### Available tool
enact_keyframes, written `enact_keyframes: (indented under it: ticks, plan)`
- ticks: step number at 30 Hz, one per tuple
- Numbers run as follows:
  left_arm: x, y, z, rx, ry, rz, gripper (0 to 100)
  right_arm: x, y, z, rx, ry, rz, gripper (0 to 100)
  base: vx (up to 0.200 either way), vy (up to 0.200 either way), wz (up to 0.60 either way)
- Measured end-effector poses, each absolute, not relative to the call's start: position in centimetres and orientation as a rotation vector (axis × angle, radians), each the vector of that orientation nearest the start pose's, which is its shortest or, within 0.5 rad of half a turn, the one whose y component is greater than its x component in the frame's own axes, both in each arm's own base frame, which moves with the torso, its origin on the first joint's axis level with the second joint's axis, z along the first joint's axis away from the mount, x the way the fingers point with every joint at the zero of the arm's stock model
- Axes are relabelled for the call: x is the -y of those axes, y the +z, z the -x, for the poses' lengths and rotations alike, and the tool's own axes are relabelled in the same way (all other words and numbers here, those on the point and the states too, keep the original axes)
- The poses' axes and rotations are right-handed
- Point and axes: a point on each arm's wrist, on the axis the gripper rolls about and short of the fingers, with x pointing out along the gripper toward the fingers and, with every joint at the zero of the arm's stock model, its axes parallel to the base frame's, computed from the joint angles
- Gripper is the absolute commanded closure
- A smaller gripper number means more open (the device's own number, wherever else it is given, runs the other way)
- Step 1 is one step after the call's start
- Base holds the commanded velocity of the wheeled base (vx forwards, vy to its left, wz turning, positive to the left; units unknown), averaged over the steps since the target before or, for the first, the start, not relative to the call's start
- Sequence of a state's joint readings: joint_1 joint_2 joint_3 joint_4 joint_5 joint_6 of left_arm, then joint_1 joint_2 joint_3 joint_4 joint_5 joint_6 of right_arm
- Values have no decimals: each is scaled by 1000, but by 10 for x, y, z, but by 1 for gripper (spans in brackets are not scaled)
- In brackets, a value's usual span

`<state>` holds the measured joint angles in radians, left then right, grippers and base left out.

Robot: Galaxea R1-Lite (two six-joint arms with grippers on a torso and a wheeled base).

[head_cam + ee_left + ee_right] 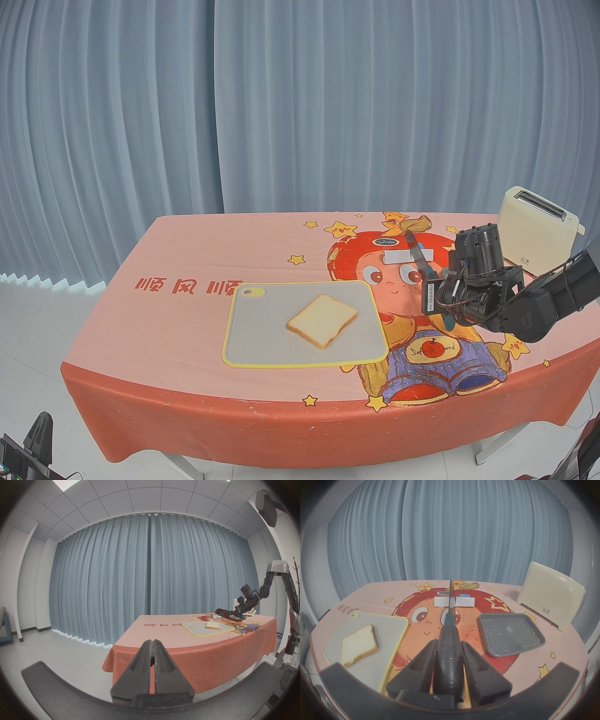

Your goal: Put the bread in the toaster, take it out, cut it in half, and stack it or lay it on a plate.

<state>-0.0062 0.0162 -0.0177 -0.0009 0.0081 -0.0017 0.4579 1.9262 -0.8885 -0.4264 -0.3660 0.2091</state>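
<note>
The right claw (pixel 449 655) is closed tight on the dark, round handle of a knife (pixel 449 627). The thin blade sticks out past the claw and points to the far side of the worktop (pixel 187 250). The bread (pixel 322 320) is not near the blade. It lies flat, well apart from this claw, on the robot's left side of it. It is one square slice, pale on top with a light brown crust, and it is still whole.

The bread rests in the middle of a flat grey cutting board (pixel 250 337) with a yellow rim and round corners. A grey tray (pixel 511 634) with a raised rim and a speckled bottom sits just on the other side of the knife from the board. Past the tray stands a smooth cream toaster (pixel 537 231) with a long slot on top, near the far right edge of the worktop.

The worktop wears a soft pink-orange cloth with a big cartoon child and yellow stars on it. A blue-grey curtain (pixel 281 94) with many folds hangs behind.

The left claw (pixel 152 664) is shut with nothing in it, well apart from the worktop.
</note>
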Motion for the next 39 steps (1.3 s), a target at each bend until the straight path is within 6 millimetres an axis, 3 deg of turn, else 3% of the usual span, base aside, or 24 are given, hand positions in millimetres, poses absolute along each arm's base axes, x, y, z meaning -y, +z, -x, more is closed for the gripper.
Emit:
enact_keyframes:
  ticks: [12,24,39]
  plan:
    - [0,81,23,3,1,1,100,-140,141,-293,-485,55,11,100,0,0,0]
    - [0,81,23,3,1,2,100,-151,168,-253,-423,169,12,100,0,0,0]
    - [0,81,23,3,1,2,100,-145,170,-242,-422,207,1,100,0,0,0]
